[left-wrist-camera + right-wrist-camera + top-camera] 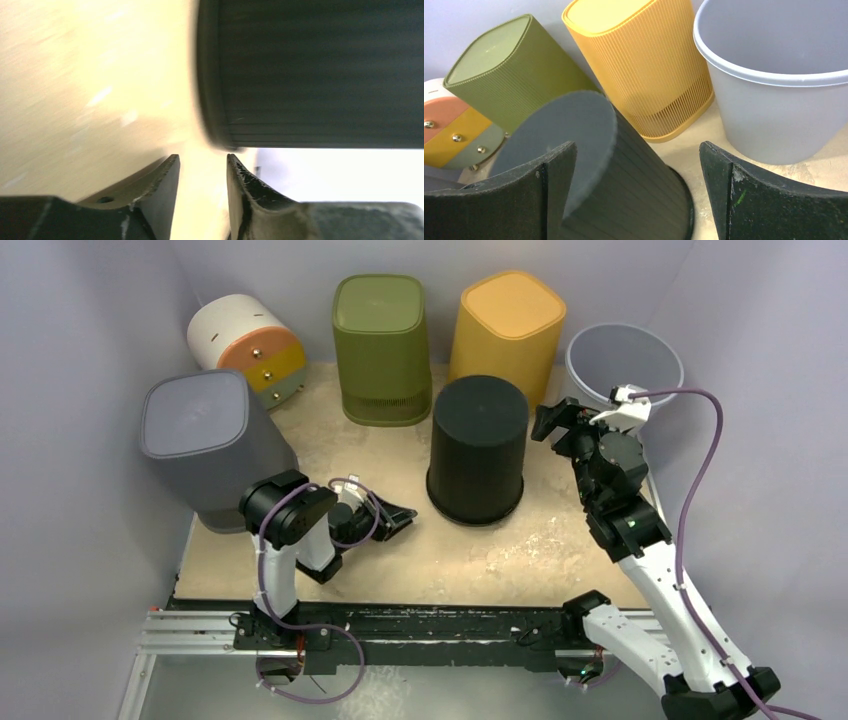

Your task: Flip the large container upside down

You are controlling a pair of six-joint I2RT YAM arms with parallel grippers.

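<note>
A black ribbed round container stands in the middle of the table with its rim down and its flat base up. My left gripper lies low over the table, just left of the container's rim, with its jaws a little apart and empty. In the left wrist view the rim and ribbed wall sit just past the gripper. My right gripper hovers beside the container's upper right side, wide open and empty. In the right wrist view the container fills the space between the gripper's fingers.
A dark grey bin stands base up at the left, close to my left arm. A green bin and an orange bin stand base up at the back. A pale grey round bin stands upright behind my right gripper. A white drawer unit lies at the back left.
</note>
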